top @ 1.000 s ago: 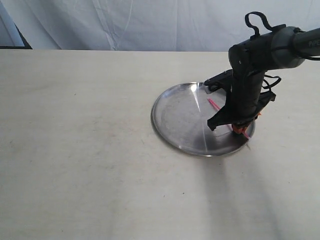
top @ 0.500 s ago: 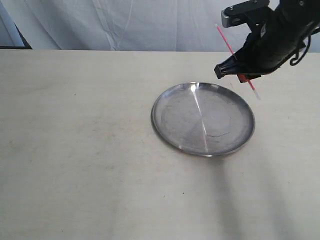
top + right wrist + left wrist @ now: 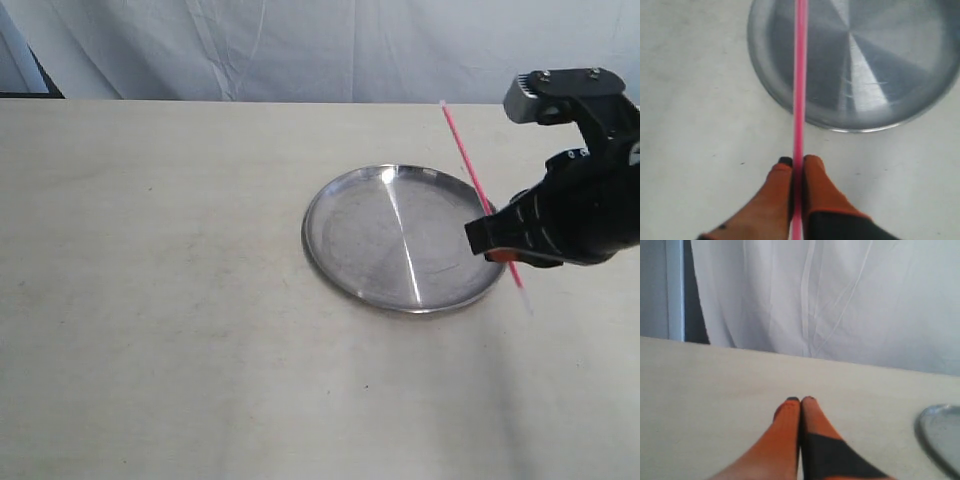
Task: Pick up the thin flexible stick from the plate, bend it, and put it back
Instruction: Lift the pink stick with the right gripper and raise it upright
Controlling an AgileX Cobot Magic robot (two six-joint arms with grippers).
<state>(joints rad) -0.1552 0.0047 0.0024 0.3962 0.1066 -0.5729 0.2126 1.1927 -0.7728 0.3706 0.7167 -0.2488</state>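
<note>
The thin pink stick (image 3: 468,165) is straight and held in the air, slanting from upper left down to its whitish tip near the plate's right edge. My right gripper (image 3: 505,256) is shut on the stick (image 3: 800,75) near its lower end, its orange fingers (image 3: 815,187) pressed against it on both sides. The round steel plate (image 3: 345,235) lies bare on the table, and the stick crosses over the plate (image 3: 900,65) in the right wrist view. My left gripper (image 3: 800,401) is shut with nothing in it, high over the table, outside the exterior view.
A pale table (image 3: 150,300) carries the plate. A white cloth (image 3: 300,50) hangs behind the far edge. A dark post (image 3: 695,290) stands at the back left. The plate's rim (image 3: 927,432) shows at the edge of the left wrist view.
My right gripper has lifted the stick off the plate, swung up and back, and is now high over the table. The plate has stayed put.
</note>
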